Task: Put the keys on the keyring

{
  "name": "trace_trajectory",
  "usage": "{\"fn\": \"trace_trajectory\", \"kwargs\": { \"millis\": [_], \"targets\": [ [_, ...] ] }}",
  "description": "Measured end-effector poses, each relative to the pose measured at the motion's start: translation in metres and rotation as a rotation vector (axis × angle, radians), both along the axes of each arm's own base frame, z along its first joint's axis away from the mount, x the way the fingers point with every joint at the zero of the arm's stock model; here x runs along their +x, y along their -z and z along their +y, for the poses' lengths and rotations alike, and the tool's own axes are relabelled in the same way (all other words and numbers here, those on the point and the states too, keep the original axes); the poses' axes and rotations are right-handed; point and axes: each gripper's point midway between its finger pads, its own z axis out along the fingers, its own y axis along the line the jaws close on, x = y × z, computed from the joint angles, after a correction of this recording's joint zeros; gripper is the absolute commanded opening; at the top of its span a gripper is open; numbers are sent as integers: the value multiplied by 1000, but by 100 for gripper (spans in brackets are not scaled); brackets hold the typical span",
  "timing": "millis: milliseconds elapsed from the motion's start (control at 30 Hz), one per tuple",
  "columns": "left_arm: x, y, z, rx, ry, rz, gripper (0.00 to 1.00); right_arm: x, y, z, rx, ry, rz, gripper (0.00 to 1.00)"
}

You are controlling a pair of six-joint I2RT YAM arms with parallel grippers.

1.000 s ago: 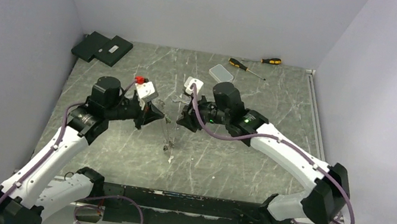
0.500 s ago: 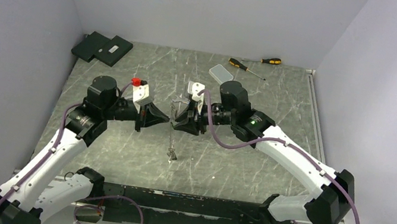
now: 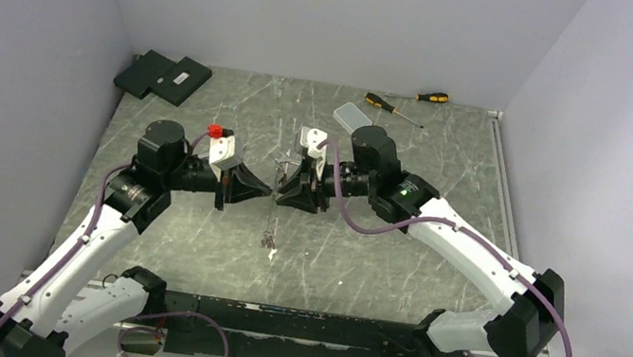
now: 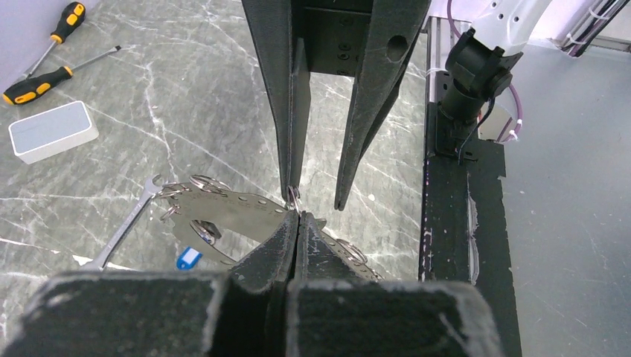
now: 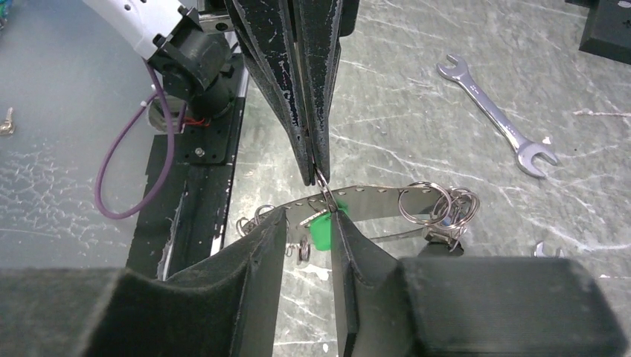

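The keyring [image 3: 269,227], a pale grey band with holes, hangs between the two grippers above the table. My left gripper [image 4: 298,216] is shut on a small wire ring at the band's top edge and holds the keyring [image 4: 223,204] up. It shows in the right wrist view [image 5: 316,177] with tips together. My right gripper [image 5: 309,216] is open, its fingers either side of the band [image 5: 376,199] and a green tag [image 5: 321,232]. A blue tag [image 4: 190,258] and small dark keys [image 5: 300,251] hang from the band. Several wire rings [image 5: 435,204] bunch at one end.
A silver spanner [image 5: 495,111] lies on the table under the band, and it also shows in the left wrist view [image 4: 123,230]. A white box [image 3: 353,117] with a grey top and two screwdrivers [image 3: 391,106] lie at the back. Black boxes [image 3: 164,76] are at back left. The black base rail [image 3: 290,323] runs along the near edge.
The two grippers have closed in on each other and the right wrist has turned. The keyring now hangs a little higher between them.
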Motion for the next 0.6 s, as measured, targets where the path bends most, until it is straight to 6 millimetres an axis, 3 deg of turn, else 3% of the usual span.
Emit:
{"fn": "trace_trajectory", "kwargs": {
  "millis": [467,600],
  "targets": [
    [-2,-2,-1,-7,14,-6,0,10,-4,4,1,33,-10,39],
    [-4,-3,-1,-9,17,-8,0,15,-5,4,3,59,-26,33]
  ]
}}
